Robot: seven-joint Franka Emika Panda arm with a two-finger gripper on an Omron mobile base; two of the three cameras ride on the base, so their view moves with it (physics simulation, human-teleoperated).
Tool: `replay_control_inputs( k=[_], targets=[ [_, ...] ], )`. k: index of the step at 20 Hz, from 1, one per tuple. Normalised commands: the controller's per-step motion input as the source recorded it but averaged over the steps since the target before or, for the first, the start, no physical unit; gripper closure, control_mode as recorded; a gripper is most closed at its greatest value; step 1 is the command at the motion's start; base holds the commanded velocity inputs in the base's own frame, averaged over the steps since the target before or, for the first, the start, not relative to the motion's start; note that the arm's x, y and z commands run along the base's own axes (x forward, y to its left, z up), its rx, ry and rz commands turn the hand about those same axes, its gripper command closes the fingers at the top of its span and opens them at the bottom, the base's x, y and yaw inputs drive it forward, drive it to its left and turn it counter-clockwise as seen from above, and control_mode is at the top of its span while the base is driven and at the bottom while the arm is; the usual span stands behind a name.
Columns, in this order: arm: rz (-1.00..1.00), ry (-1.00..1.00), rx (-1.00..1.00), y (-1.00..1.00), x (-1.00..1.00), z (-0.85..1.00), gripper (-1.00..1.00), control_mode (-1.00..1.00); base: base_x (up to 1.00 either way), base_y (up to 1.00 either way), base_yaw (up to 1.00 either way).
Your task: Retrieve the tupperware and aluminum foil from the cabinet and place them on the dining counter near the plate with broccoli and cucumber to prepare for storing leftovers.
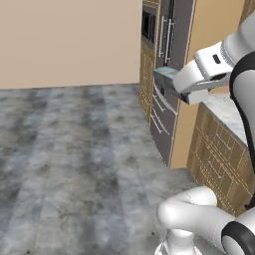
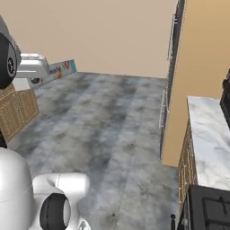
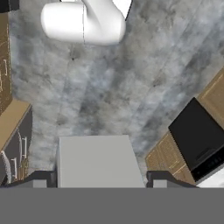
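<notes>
With the foil box (image 3: 99, 161) pinched lengthwise between the gripper's (image 3: 99, 181) spread fingers (image 3: 40, 178) and carried high over the floor (image 1: 74, 149), I'd keep the wrist level and the squeeze steady until the dining counter comes near.

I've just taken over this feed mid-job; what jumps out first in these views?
The long grey box, which looks like the aluminum foil, sits clamped between the end effector's fingertips, carried high above the grey marbled floor. In the left base view its teal end pokes out past the white hand, in front of the tall dark fridge. A marble-topped counter runs along the right of the right base view.
</notes>
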Motion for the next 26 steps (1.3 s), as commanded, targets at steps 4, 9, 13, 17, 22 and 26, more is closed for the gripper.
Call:
replay_control_inputs(
  k=[4, 9, 13, 17, 22, 26],
  targets=[
    [0.0, 0.0, 0.0, 0.0, 0.0, 0.0, 1.0, 1.0, 1.0, 0.0, 0.29],
    [0.0, 0.0, 0.0, 0.0, 0.0, 0.0, 1.0, 1.0, 1.0, 0.0, 0.27],
    [0.0, 0.0, 0.0, 0.0, 0.0, 0.0, 1.0, 1.0, 1.0, 0.01, 0.34],
    [0.0, 0.0, 0.0, 0.0, 0.0, 0.0, 1.0, 1.0, 1.0, 0.05, 0.41],
    [0.0, 0.0, 0.0, 0.0, 0.0, 0.0, 1.0, 1.0, 1.0, 0.01, 0.34],
    [0.0, 0.0, 0.0, 0.0, 0.0, 0.0, 1.0, 1.0, 1.0, 0.0, 0.22]
  ],
)
